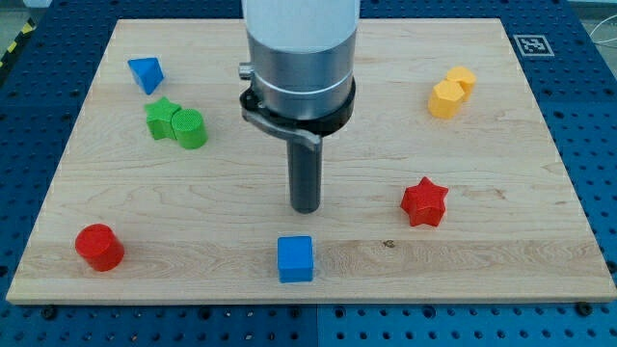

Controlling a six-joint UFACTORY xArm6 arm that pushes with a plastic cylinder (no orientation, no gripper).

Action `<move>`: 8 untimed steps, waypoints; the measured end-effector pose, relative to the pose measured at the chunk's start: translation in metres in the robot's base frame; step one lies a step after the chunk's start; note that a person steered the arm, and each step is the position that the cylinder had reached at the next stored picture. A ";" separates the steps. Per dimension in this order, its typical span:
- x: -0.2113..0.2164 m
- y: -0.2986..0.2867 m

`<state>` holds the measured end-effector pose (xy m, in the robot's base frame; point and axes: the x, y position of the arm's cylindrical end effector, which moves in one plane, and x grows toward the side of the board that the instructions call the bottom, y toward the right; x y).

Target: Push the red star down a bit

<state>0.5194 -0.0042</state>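
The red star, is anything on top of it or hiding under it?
Nothing sits on top of the red star. It lies flat on the wooden board, so its underside is hidden. My tip is to its left, apart.

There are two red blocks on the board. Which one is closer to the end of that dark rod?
The red star, at the view's right of my tip. The other red block, a cylinder, sits far off near the board's bottom-left corner.

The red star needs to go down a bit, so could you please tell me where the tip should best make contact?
With no jaws to grip, push instead: set my tip on the red star at its upper edge, coming from the view's top. My tip now stands to the star's left, apart from it, and bare board lies below the star.
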 end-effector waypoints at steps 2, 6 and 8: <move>-0.018 0.039; -0.015 0.085; -0.015 0.096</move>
<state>0.5048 0.0920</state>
